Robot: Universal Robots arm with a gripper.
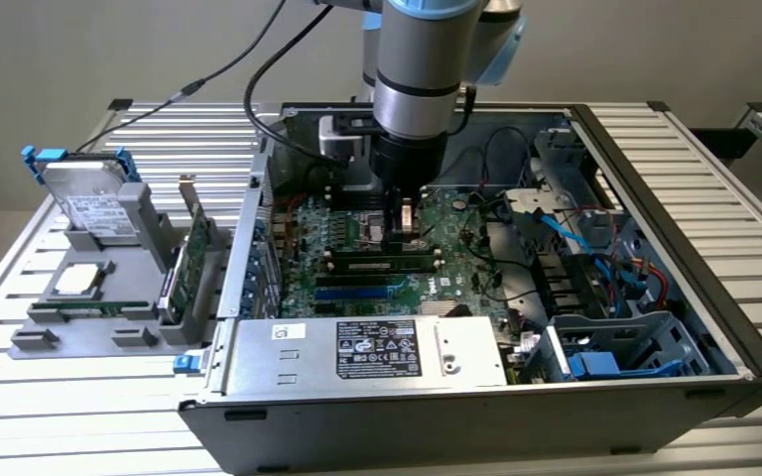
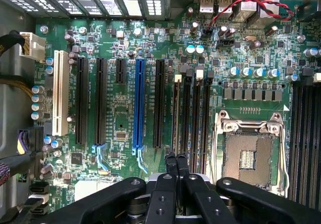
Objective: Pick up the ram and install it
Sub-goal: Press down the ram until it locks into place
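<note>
1. The ram (image 1: 378, 262) is a long, narrow stick with dark chips along its length. It sits seated in a black slot on the motherboard (image 1: 354, 223), just below the gripper (image 1: 404, 220) in the exterior view.
2. In the wrist view the gripper (image 2: 176, 162) has its two thin black fingers (image 2: 170, 164) pressed together, closed on nothing. The tips hang over the group of black slots (image 2: 195, 108) beside the socket (image 2: 247, 151).
3. A blue slot (image 2: 139, 103) and a white slot (image 2: 60, 93) lie farther from the fingertips, across the green board.
4. The socket sits open, with a metal frame around bare contacts.
5. A white label (image 1: 378, 348) with black print lies on the grey power supply (image 1: 368, 359), nearer the camera than the gripper; its writing is too small to read.
6. Most printing on the motherboard is also too fine to read.
7. Well off to the exterior view's left of the gripper, a grey tray (image 1: 83, 317) holds a hard drive (image 1: 90, 198), a silver chip (image 1: 79, 281) and a green card (image 1: 198, 260).
</note>
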